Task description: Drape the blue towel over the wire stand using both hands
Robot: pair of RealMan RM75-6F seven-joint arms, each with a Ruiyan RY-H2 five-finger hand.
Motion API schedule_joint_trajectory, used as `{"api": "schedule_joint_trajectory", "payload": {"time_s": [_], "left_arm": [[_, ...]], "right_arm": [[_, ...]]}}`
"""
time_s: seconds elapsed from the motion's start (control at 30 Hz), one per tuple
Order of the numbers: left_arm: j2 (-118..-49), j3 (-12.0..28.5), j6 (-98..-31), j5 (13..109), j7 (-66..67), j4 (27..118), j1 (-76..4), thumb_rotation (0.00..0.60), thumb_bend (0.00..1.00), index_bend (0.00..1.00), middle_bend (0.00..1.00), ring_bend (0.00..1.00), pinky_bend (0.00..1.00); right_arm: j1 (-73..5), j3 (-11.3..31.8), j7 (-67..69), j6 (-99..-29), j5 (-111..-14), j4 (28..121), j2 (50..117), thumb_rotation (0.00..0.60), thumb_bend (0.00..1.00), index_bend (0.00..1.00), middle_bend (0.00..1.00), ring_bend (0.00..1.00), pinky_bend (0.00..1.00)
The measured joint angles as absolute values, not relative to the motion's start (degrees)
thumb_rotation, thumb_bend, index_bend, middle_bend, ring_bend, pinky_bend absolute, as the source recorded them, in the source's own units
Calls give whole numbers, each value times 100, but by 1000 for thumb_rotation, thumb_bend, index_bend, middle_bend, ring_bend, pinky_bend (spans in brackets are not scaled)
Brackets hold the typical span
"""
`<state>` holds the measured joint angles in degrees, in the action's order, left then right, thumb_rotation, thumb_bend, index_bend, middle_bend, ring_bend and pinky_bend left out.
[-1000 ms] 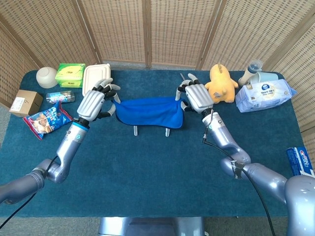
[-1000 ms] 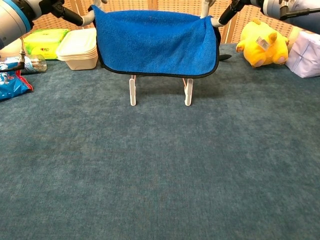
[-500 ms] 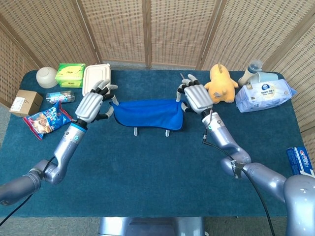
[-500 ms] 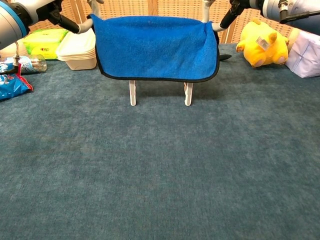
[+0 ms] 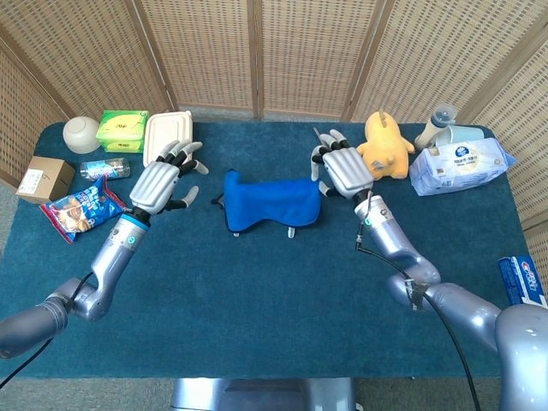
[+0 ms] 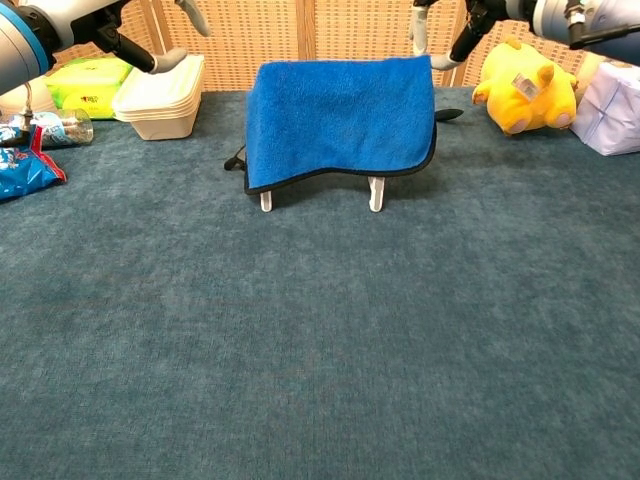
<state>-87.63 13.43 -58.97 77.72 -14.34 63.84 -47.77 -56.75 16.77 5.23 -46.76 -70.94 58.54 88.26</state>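
The blue towel [image 5: 270, 201] [image 6: 340, 120] hangs over the wire stand, whose white feet [image 6: 376, 193] show below its hem. Its left part has slumped inward and hangs lower than the right. My left hand [image 5: 158, 184] [image 6: 110, 30] hovers well to the left of the towel, fingers spread and holding nothing. At the towel's right end my right hand [image 5: 345, 169] [image 6: 480, 15] has its fingers apart, just above the top right corner and seemingly still touching the cloth. The stand's top wire is hidden under the towel.
A yellow plush toy [image 5: 385, 145] and a wipes pack [image 5: 462, 167] lie right of my right hand. Stacked white containers [image 5: 167, 135], a green pack [image 5: 122, 130], a bottle [image 5: 107, 168] and a snack bag [image 5: 81, 210] lie at the left. Open carpet spreads in front of the stand.
Both hands let go of the towel. It dropped onto the stand and its left end slid inward. My left hand and the right hand shifted slightly.
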Motion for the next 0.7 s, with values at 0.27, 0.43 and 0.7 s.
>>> {"api": "schedule_joint_trajectory", "payload": {"time_s": [0.27,0.43,0.7], "left_arm": [[-8617,1344,-5856,7744,-1326,6531,-4755,600,442,196,40,0,0],[-8543,1369,-5902,7725,-1305,6616,-4718,600,416,167,35,0,0],[-8300,1403,-6009,7676,-1222,6946,-4600,600,408,166,38,0,0]], "right_arm": [[-5664,1487,234,-4545,-7240,5939,8578,600,232,421,247,20,0],[-5620,1388,134,-4556,-7342,6012,8469,600,199,380,231,2,0],[-5509,1337,118,-4708,-7438,6116,8286,600,181,338,215,0,0]]}}
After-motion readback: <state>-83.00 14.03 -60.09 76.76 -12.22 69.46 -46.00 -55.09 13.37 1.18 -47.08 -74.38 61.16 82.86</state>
